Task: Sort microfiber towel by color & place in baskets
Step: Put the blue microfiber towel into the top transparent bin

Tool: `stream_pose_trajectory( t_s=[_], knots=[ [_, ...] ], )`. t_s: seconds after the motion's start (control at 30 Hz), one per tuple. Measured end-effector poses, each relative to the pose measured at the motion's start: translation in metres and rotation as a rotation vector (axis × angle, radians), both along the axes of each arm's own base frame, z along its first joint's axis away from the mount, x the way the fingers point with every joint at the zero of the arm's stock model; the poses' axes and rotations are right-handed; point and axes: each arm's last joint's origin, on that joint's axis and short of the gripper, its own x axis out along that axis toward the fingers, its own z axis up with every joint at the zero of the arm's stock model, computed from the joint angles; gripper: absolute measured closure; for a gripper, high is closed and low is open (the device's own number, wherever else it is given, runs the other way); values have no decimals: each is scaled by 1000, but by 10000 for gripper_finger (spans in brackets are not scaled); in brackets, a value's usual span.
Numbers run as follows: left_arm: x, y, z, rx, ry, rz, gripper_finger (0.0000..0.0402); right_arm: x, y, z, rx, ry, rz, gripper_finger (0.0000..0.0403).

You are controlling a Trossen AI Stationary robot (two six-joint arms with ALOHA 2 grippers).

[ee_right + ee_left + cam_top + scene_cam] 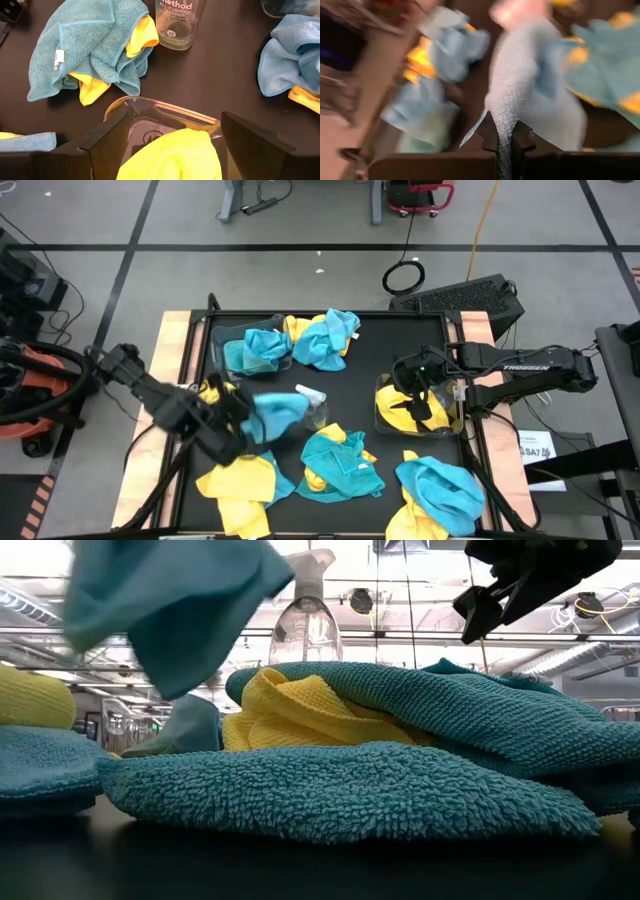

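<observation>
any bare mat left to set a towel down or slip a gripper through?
Bare mat between the blue towel pile and the yellow-filled basket, along the far edge. A narrower strip sits between the spray bottle and that basket. The near edge is crowded with towels.

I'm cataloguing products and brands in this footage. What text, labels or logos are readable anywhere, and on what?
"method" and "ALL-PURPOSE CLEANER": on the clear spray bottle.
"TROSSEN": on the right arm, faint.
White sheet by the table's right edge: printing too small to read.
White tag on the blue towel: no legible text.
</observation>
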Motion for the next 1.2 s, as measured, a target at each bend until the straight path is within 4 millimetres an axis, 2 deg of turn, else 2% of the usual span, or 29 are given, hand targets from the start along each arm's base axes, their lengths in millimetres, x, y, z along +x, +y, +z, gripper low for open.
stream_pose_trajectory(
  t_s=[0.2,0.33,0.47,0.63,0.87,1.1,1.2],
  knots=[
    [1,44,18,266,-71,77,397,0,0,0,-1,0,1,96],
    [8,72,21,406,10,120,398,0,0,0,0,0,-1,96],
    [13,100,22,465,101,167,398,0,0,0,-1,0,1,96],
    [22,130,23,474,169,193,397,0,0,0,-3,-3,4,96],
    [28,171,25,384,202,201,397,1,0,0,-4,-8,4,96],
    [25,207,25,341,216,251,396,1,0,0,-4,-8,4,96],
    [24,222,15,308,235,265,396,1,0,0,-4,-8,4,96]
  ],
)
